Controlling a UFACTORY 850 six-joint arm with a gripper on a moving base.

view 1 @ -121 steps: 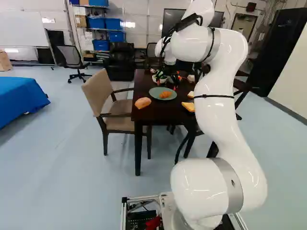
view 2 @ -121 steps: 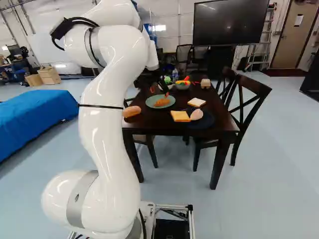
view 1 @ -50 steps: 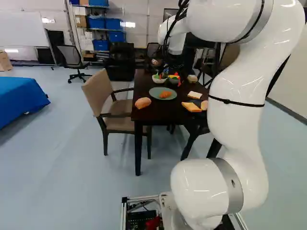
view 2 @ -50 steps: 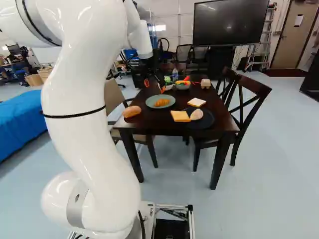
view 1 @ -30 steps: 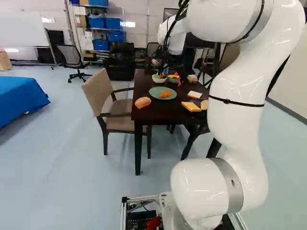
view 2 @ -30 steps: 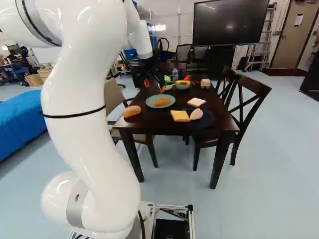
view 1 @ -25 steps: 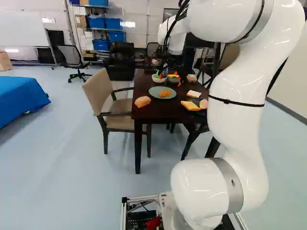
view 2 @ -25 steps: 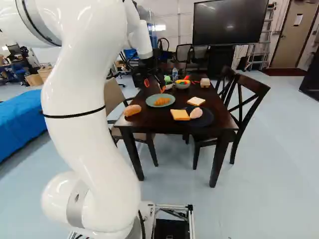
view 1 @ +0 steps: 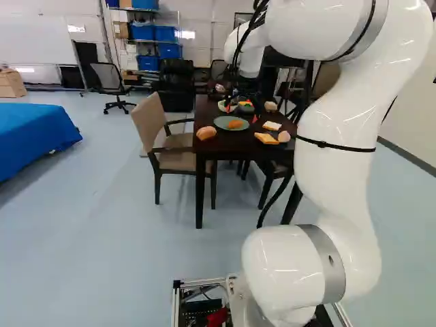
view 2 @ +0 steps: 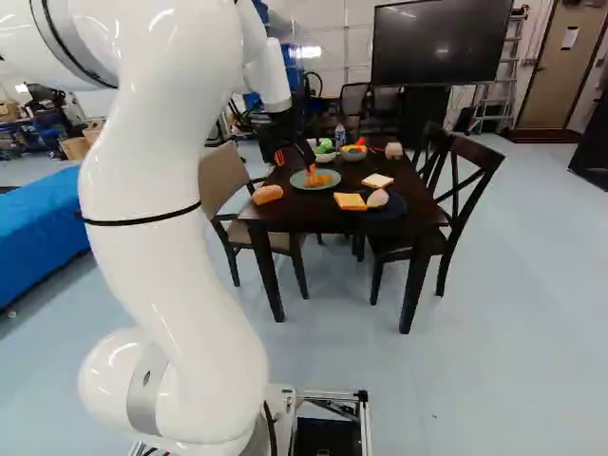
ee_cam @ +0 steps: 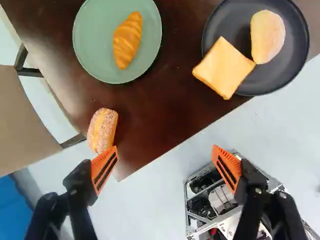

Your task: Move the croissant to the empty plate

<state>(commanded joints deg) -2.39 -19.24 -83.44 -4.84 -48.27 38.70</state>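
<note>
Step in hand: reach for the croissant to pick it up. The croissant [ee_cam: 127, 40] lies on the green plate [ee_cam: 90, 55]; the gripper [ee_cam: 165, 150] is spread, with nothing between its orange pads. Next move: move over the croissant and grip it.

Containers, right base view, 12 o'clock pointing away from the base: the dark plate [ee_cam: 272, 80], at 4 o'clock from the green plate, carries a bread slice [ee_cam: 223, 68] and a pale oval piece [ee_cam: 267, 37]. At 1 o'clock—a white bowl [view 2: 325, 158] with green contents.
</note>
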